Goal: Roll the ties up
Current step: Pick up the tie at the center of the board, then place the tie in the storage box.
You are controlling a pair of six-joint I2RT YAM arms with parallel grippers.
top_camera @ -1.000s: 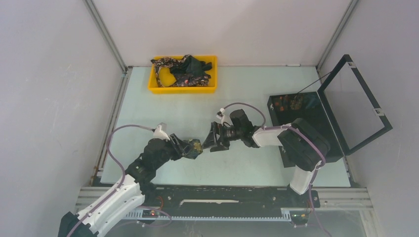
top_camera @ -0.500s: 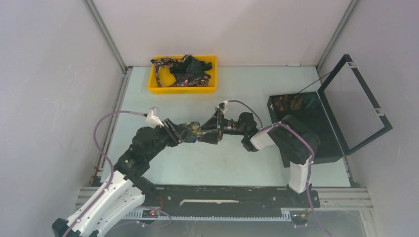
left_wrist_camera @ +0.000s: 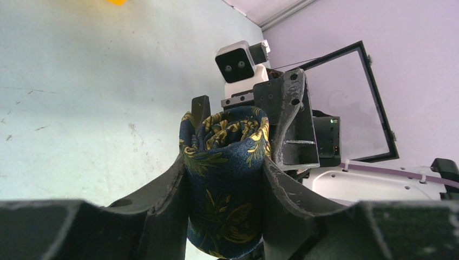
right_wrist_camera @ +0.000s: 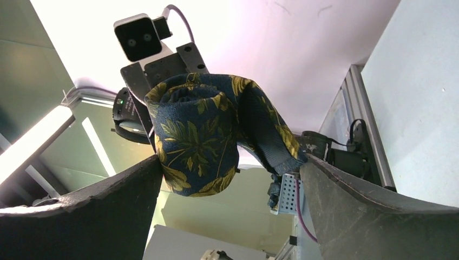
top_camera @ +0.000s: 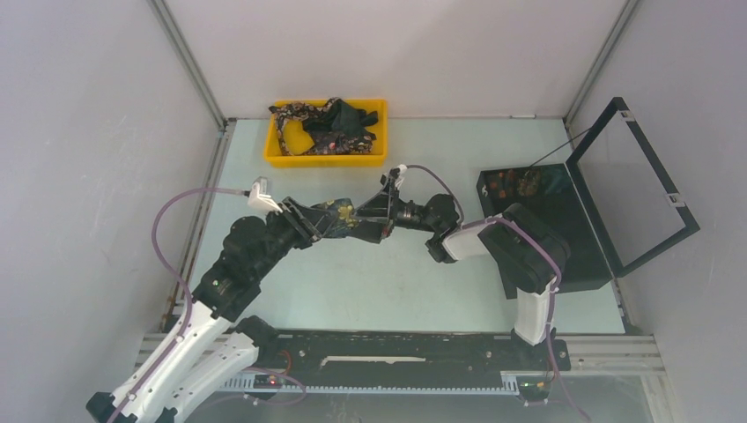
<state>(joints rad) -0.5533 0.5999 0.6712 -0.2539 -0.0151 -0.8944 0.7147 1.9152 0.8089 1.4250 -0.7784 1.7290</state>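
Note:
A rolled tie (left_wrist_camera: 224, 179), dark navy with yellow leaf pattern, sits upright between the fingers of my left gripper (left_wrist_camera: 224, 163), which is shut on it. In the top view the roll (top_camera: 337, 211) hangs above the table's middle, where my left gripper (top_camera: 346, 217) meets my right gripper (top_camera: 374, 220). Seen from the right wrist, the right gripper (right_wrist_camera: 230, 162) stands wide open around the roll (right_wrist_camera: 195, 135). The roll touches one finger (right_wrist_camera: 108, 200), and a loose tail reaches toward the other. More ties (top_camera: 328, 123) lie tangled in the yellow tray (top_camera: 326, 160).
A black hinged box (top_camera: 573, 238) stands at the right with its lid (top_camera: 647, 189) raised, and small patterned rolls (top_camera: 515, 183) sit in its far end. White walls and metal rails enclose the pale green table (top_camera: 414, 291).
Both grippers have moved away from the near edge toward the yellow tray, the left one carrying the roll. The right gripper has opened wider around the roll.

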